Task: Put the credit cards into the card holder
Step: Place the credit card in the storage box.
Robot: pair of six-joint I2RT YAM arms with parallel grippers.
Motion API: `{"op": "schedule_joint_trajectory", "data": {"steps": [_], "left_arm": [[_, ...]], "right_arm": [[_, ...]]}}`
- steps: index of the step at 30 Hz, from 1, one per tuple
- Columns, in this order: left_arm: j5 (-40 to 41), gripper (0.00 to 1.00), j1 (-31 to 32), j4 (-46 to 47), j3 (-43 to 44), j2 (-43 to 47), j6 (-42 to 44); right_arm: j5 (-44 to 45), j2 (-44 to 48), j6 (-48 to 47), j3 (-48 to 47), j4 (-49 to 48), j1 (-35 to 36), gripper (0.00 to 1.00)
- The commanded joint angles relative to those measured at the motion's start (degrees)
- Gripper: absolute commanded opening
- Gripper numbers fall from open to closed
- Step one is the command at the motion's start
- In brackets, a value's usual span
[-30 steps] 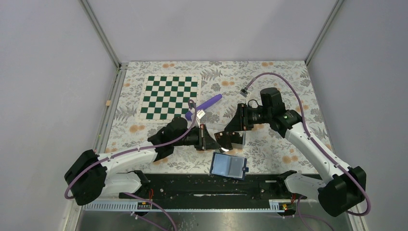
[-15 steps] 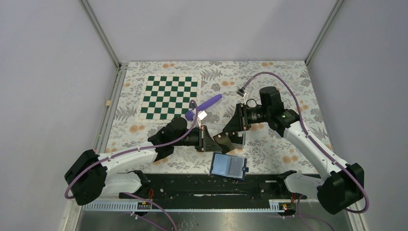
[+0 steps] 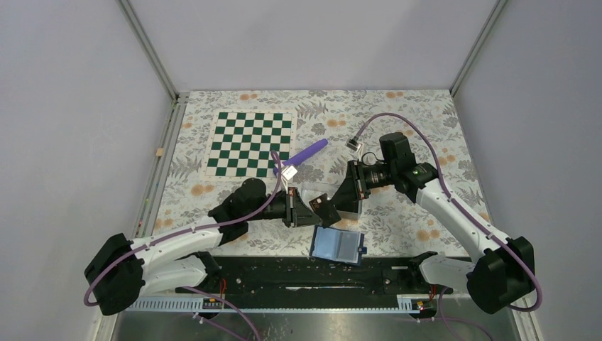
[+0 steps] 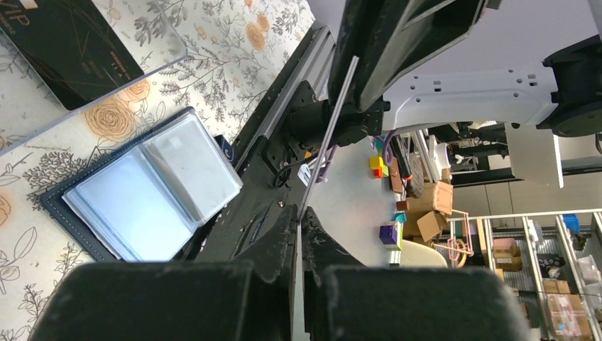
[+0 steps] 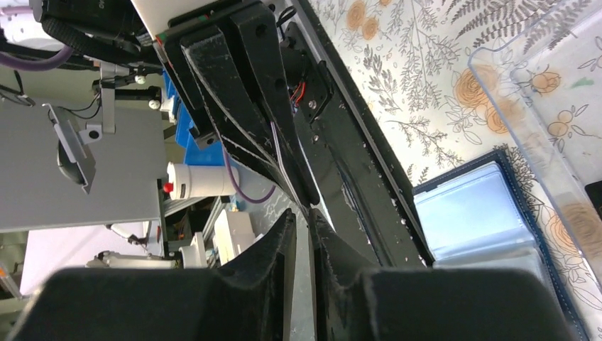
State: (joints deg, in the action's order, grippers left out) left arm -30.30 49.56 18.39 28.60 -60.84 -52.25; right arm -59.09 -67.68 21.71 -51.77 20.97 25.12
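Green-and-white squares marked the one chessboard (image 3: 250, 143) at the far left of the flowered table (image 3: 426, 121), and a single purple tool (image 3: 303, 154) lay just to its right. Nearer, at mid-table, the left gripper (image 3: 307, 210) had its fingers pressed together on a dark credit card (image 3: 321, 207). The right gripper (image 3: 341, 202) met that card from the right. The card holder (image 3: 338, 245) lay open and flat at the near edge, just near of the two grippers, its pale pockets facing up.

From above, the arms hid most of what lay under them. The left wrist view showed more: the held card edge-on (image 4: 328, 135), rising from the pinched left fingers (image 4: 280, 234) into the right arm's black fingers. It also showed a clear tray (image 4: 165, 44) to the far side of the holder (image 4: 149, 192), with a second, black card (image 4: 67, 46) inside. The right wrist view showed the right gripper (image 5: 305, 224) with only a narrow gap between its fingers. Whether they actually gripped the card I could not tell.

By count: two cards, one holder, one tray.
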Motion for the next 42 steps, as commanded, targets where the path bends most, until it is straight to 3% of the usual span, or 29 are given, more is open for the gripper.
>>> {"op": "schedule_joint_trajectory", "data": {"steps": [1, 8, 18, 31, 39, 42], "left_arm": [[4.6, 0.00, -0.3, 7.4, 0.3, 2.5, 2.0], [3.6, 0.00, -0.4, 7.5, 1.7, 0.5, 1.7], [2.6, 0.00, -0.3, 5.3, 5.3, -2.9, 2.3], [2.5, 0.00, -0.3, 5.5, 6.2, -2.6, 3.3], [3.0, 0.00, -0.4, 4.6, 6.0, -2.5, 3.1], [3.4, 0.00, -0.4, 4.2, 5.8, -2.2, 3.1]], "right_arm": [[-7.2, 0.2, 0.3, 1.1, -0.4, 0.7, 0.19], [-9.8, 1.4, 5.1, 3.2, -6.7, 1.0, 0.25], [-9.4, 1.1, 5.2, 4.0, -6.4, 2.9, 0.29], [-4.7, 0.2, 2.8, 3.4, -3.4, 4.8, 0.44], [0.3, 1.4, 3.5, 2.8, -2.8, 4.8, 0.02], [2.9, 1.0, 3.9, 2.2, -1.5, 4.8, 0.00]]}}
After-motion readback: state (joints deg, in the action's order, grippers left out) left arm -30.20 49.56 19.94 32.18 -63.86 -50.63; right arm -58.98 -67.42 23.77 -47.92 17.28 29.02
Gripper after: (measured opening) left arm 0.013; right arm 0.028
